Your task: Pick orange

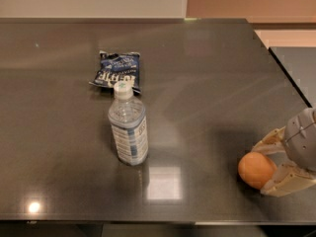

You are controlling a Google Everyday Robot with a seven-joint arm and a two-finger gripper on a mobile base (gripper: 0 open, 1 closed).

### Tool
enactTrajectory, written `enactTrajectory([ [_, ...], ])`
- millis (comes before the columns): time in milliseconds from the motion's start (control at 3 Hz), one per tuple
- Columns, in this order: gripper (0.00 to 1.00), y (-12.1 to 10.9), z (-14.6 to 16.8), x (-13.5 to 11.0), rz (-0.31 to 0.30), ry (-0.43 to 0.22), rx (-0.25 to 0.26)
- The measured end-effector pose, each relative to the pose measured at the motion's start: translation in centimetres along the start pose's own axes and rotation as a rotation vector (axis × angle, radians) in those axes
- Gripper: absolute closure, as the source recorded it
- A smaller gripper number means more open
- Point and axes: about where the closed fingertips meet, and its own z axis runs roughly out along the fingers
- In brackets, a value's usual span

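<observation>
On the dark table, a blue snack bag lay flat at the left. Just in front of it stood a clear water bottle, upright and capped in white, with its fill level impossible to make out. Well to the right, near the front edge, sat the orange. The gripper reached in from the right edge, its fingers closing on either side of the fruit.

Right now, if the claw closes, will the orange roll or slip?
Likely rolls: the orange is round on a glossy table. Skin looks matte, so probably decent grip. The closing claw, bottom right, straddles it, which should limit rolling.
</observation>
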Motion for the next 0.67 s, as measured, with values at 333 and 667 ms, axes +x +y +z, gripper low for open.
enactTrajectory([
  [333, 0.84, 0.0, -0.1, -0.5, 0.000, -0.004, -0.013],
  [667, 1.00, -1.8, -1.8, -2.1, 0.000, 0.014, 0.011],
])
